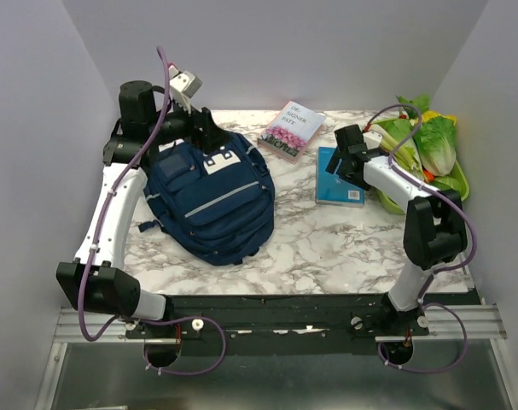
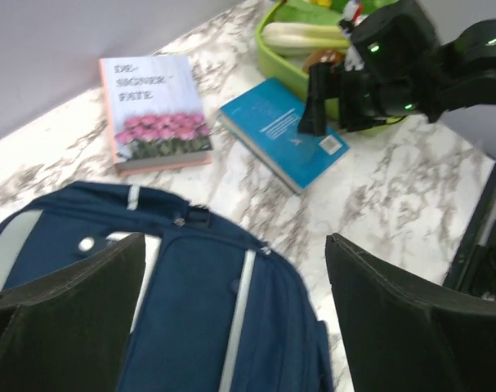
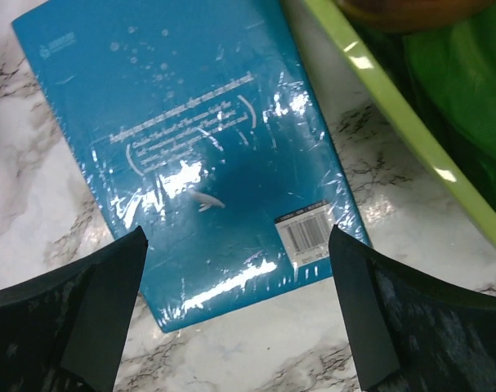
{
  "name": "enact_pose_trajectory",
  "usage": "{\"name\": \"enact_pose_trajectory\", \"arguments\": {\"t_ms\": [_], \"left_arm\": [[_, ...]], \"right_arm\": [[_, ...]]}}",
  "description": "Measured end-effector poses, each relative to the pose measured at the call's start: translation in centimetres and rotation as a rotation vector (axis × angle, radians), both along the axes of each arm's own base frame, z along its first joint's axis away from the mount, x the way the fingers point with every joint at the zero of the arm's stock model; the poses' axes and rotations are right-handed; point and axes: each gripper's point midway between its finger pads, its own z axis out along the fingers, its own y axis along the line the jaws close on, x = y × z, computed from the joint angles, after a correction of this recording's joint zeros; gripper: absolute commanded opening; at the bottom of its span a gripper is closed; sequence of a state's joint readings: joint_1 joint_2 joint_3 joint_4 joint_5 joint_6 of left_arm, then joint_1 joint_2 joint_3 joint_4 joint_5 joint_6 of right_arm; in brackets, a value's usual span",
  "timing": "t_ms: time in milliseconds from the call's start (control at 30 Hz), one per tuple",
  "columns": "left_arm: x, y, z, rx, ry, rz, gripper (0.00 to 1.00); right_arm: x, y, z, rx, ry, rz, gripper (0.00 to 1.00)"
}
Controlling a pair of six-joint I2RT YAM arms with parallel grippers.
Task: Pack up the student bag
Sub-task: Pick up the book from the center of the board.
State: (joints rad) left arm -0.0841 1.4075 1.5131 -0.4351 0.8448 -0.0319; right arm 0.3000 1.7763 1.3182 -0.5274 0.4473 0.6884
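Right gripper (image 3: 235, 237), jaws spread, hangs over the teal book (image 3: 207, 147) near the table's (image 1: 327, 248) right edge, apparently positioned for grasping. Left gripper (image 2: 235, 241), also spread, hovers over the student bag (image 1: 212, 201).

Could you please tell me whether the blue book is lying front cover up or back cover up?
Back cover up: the blue book shows a barcode on its upper face.
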Motion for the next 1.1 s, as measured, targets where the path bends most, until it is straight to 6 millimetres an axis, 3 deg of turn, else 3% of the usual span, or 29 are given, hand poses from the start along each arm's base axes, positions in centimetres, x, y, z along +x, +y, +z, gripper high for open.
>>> {"name": "enact_pose_trajectory", "arguments": {"t_ms": [67, 133, 267, 367, 433, 567, 667, 900, 1000, 1100], "left_arm": [[-0.2, -1.4, 1.2, -0.003, -0.02, -0.02, 0.99], [-0.4, -4.1, 1.7, 0.0, -0.039, -0.074, 0.99], [0.0, -11.3, -0.8, 0.012, -0.003, -0.212, 0.99], [3.4, -16.0, -3.8, 0.023, 0.063, -0.261, 0.99], [6.8, -18.9, -5.8, 0.022, 0.09, -0.261, 0.99], [11.5, -23.2, -9.6, 0.025, 0.107, -0.255, 0.99], [12.6, -26.1, -12.1, 0.019, 0.092, -0.27, 0.99], [12.5, -30.8, -16.2, -0.02, 0.08, -0.268, 0.99], [13.8, -31.8, -16.8, -0.075, 0.077, -0.212, 0.99], [15.1, -32.2, -17.8, -0.125, 0.095, -0.159, 0.99]], "right_arm": [[0.1, -0.8, -0.1, -0.012, 0.003, -0.025, 1.0], [0.0, -1.6, -0.2, -0.019, 0.006, -0.054, 1.0], [-0.3, -2.5, -0.7, -0.022, 0.012, -0.095, 1.0], [-1.4, -2.8, -2.1, -0.022, 0.044, -0.112, 0.99], [-2.7, -3.0, -3.5, -0.018, 0.077, -0.118, 0.97], [-6.1, -2.5, -4.8, 0.054, 0.084, -0.091, 0.96], [-8.3, -1.8, -2.5, 0.134, 0.015, -0.042, 0.96], [-8.6, 0.1, 7.3, 0.289, -0.305, 0.091, 0.94], [-9.2, 0.0, 9.1, 0.298, -0.37, 0.105, 0.93], [-9.5, -0.4, 9.1, 0.29, -0.387, 0.09, 0.91]]}}
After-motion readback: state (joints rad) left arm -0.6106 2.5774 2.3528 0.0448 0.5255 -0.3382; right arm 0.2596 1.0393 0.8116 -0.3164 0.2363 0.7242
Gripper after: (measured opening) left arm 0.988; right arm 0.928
